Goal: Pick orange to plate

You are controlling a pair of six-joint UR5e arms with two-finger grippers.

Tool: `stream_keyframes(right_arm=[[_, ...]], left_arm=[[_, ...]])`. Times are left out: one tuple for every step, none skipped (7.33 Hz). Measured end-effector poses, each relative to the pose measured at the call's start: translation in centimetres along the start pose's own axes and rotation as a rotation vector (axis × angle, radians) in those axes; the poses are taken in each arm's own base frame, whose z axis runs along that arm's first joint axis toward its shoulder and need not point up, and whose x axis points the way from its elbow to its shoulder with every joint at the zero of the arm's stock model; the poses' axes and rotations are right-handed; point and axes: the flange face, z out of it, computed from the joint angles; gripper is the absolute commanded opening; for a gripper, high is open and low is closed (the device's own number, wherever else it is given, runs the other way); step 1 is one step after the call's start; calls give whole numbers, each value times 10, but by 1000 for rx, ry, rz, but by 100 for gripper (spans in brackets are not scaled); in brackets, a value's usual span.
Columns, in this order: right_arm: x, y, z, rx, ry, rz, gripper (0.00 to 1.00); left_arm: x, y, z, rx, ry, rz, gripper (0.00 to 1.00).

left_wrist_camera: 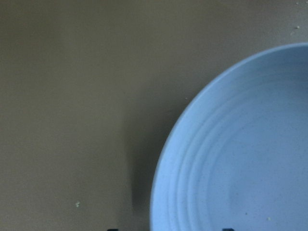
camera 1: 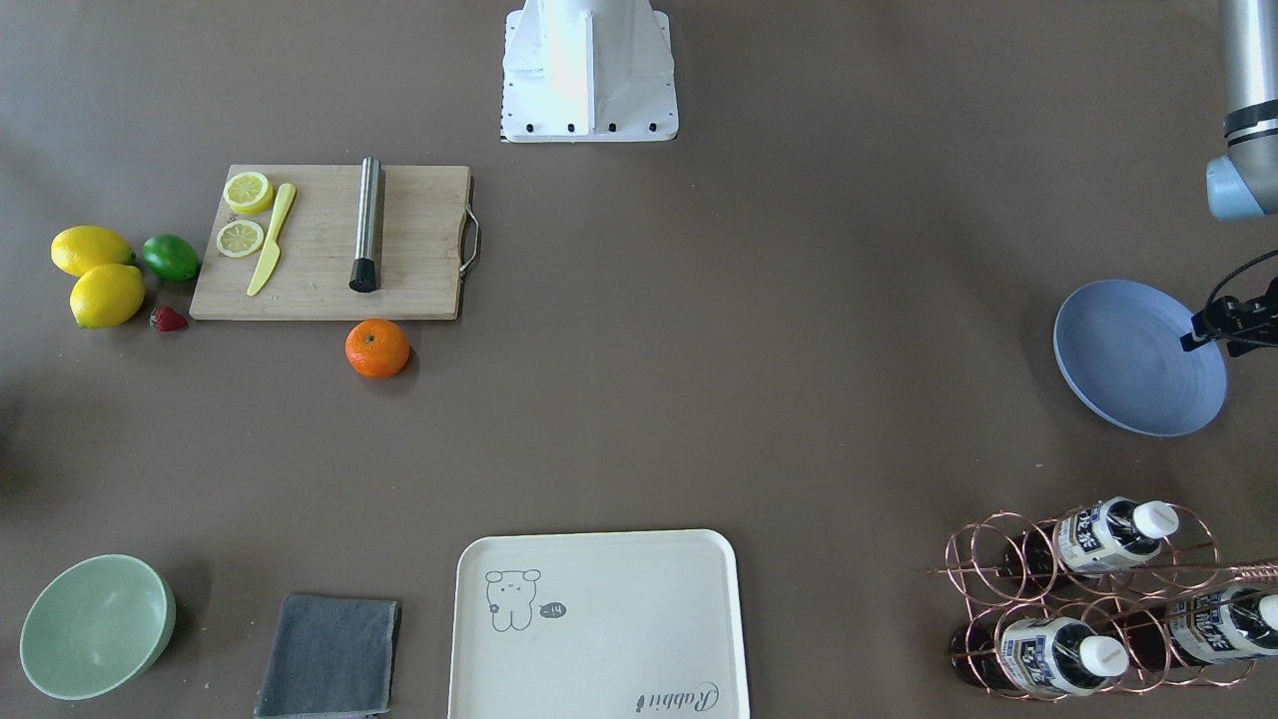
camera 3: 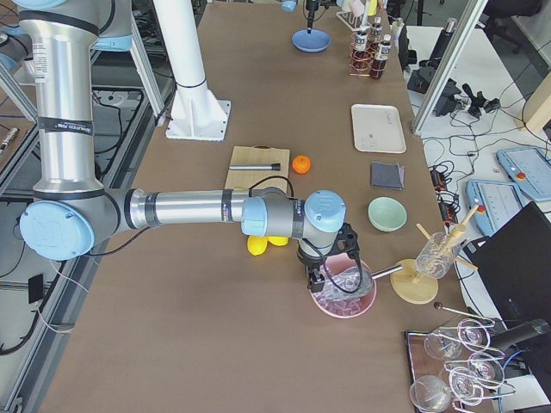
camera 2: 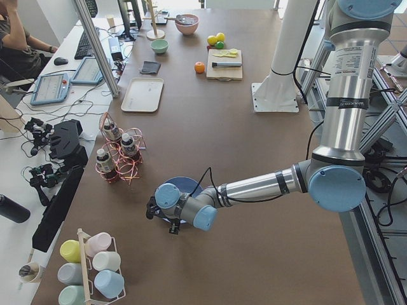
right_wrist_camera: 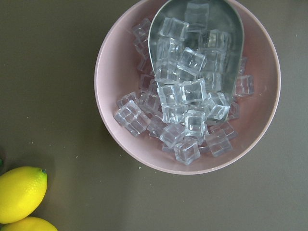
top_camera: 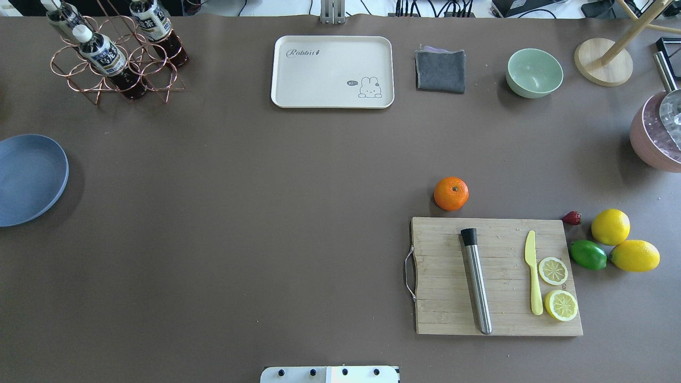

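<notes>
The orange lies on the brown table just beyond the cutting board's far edge, also seen as the orange, with no gripper near it. The blue-lavender plate sits at the table's left end and holds nothing. My left gripper hovers over the plate at its rim. In the left wrist view only two fingertip ends show at the bottom edge, wide apart, so it is open. My right gripper hangs above a pink bowl of ice; I cannot tell its state.
A cutting board carries a steel muddler, a yellow knife and lemon slices. Two lemons, a lime and a strawberry lie to its right. Across the table are a cream tray, a grey cloth, a green bowl and a bottle rack.
</notes>
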Motion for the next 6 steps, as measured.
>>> stream_keyframes(right_arm=[[-1, 0, -1, 1, -2, -1, 100], [-1, 0, -1, 2, -3, -2, 100], [-1, 0, -1, 2, -3, -4, 100], [-2, -1, -1, 2, -3, -6, 100], [-3, -2, -1, 4, -3, -8, 100], [-6, -3, -3, 8, -8, -11, 100]], left_arm=[[0, 0, 0, -1, 0, -6, 33], [-1, 0, 1, -3, -1, -10, 28], [-1, 1, 2, -5, -2, -13, 1], [-2, 1, 2, -6, -2, -16, 0], [-1, -1, 2, -6, -1, -16, 0], [3, -5, 0, -2, 0, -13, 0]])
